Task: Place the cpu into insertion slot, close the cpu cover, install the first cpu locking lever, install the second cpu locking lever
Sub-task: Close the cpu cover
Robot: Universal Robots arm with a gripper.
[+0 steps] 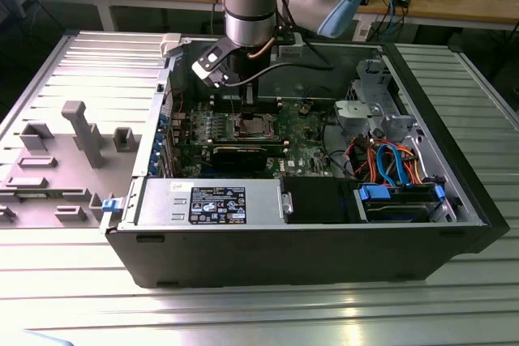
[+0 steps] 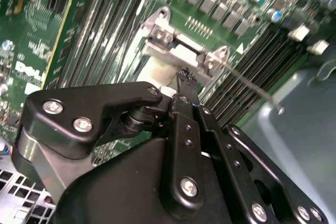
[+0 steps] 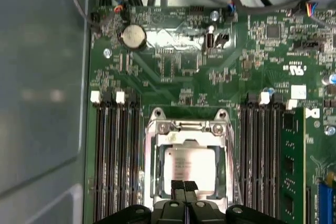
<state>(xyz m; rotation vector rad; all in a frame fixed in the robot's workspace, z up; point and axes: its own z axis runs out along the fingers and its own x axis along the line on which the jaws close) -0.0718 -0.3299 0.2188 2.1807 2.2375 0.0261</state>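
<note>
Over the green board (image 3: 173, 72): claw (image 3: 184, 186) pressed together, twelve o'clock of chip (image 3: 199, 163) from exterior view.
Chip: likely light, stiff, fragile; hold by edges.

Cpu (image 3: 190, 167) is sitting in the insertion slot (image 3: 160, 182), cpu cover (image 3: 187, 139) lying over it, memory slots (image 3: 115, 161) running along both sides of the insertion slot.

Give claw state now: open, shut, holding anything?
Claw: closed, tips together over the cpu, nothing visible between them.
</note>
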